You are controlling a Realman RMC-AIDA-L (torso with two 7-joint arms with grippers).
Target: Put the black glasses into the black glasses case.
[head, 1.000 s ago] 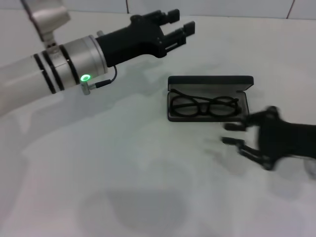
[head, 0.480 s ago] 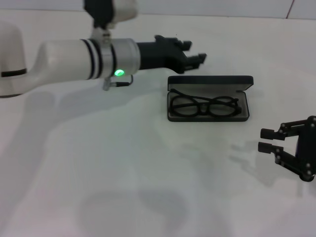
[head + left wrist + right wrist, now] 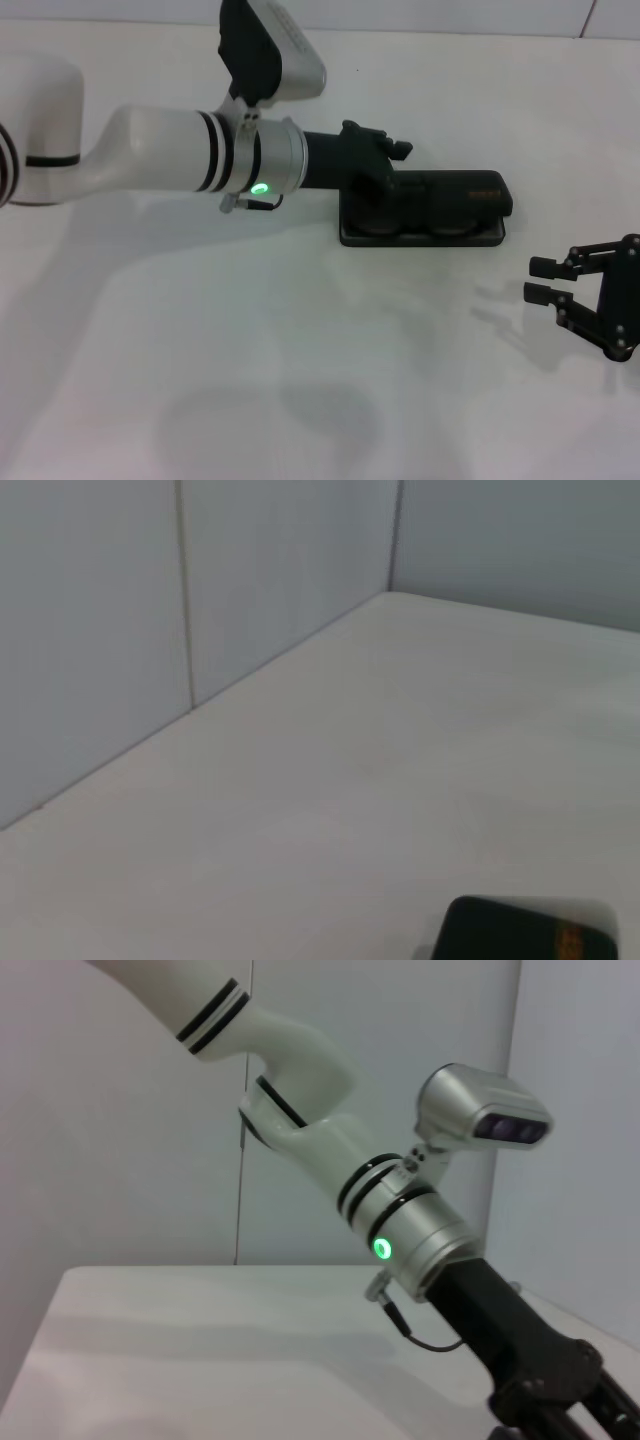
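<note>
Left gripper (image 3: pixel 385 160) reaching across the white table (image 3: pixel 300 350), pressed down on the lid of the black glasses case (image 3: pixel 450 205); contact at the case's left end, nearest the wrist; rest of the case stretching away beyond the fingertips toward the right; finger spread not readable, black fingers merging with the black lid; nothing seen clasped between them. Green light (image 3: pixel 260 188) glowing on the silver wrist ring just behind the gripper body; wrist camera housing (image 3: pixel 272 50) riding above that ring.

Case lid partly closed, still tilted up over the base; black glasses in the case, only their lower rims visible below the lid's edge; no more to be told of them.

Right gripper (image 3: pixel 545 280) idle, hovering low over the table, well apart from the case, nearer the robot and farther right than the case's right end; fingers nearly closed, empty; tips pointing toward the left arm's side.

From the left wrist: only a dark rounded corner of the case (image 3: pixel 525 935) against the table, walls behind. From the right wrist: left arm's silver wrist with the green light (image 3: pixel 382 1250), black gripper body (image 3: pixel 540 1370) descending below it.
</note>
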